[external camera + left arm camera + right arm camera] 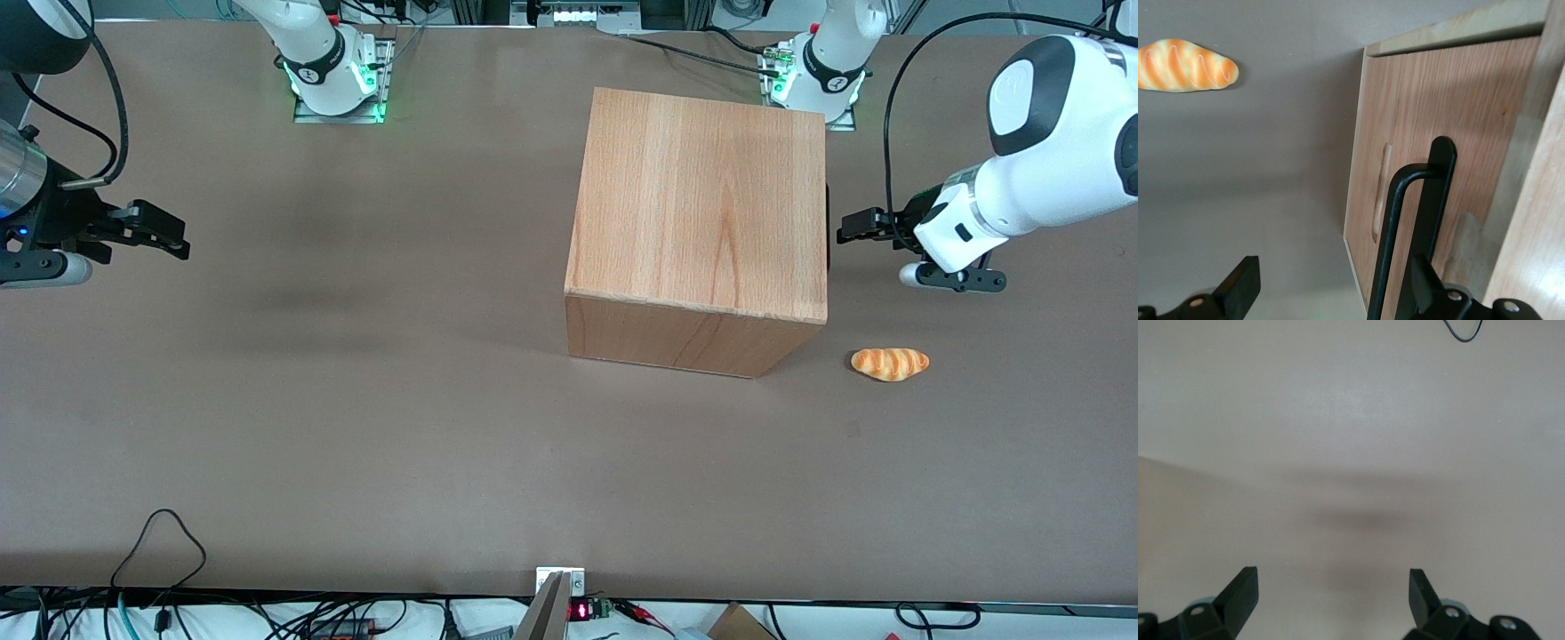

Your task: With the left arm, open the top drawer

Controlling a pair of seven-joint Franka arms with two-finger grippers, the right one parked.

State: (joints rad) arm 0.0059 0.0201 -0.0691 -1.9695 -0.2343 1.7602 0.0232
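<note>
Table (356, 400): brown, matte | gripper (849, 227): fingers spread, facing cabinet (702, 222)

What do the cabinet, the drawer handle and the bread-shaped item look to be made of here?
Cabinet: light wood, matte, with visible grain. Drawer handle on the top drawer: black bar, probably painted metal, faint sheen. Bread roll: glossy orange-striped, likely plastic or foam. The left arm's claw is open in front of the drawers, handle between its fingers, ungripped.
</note>
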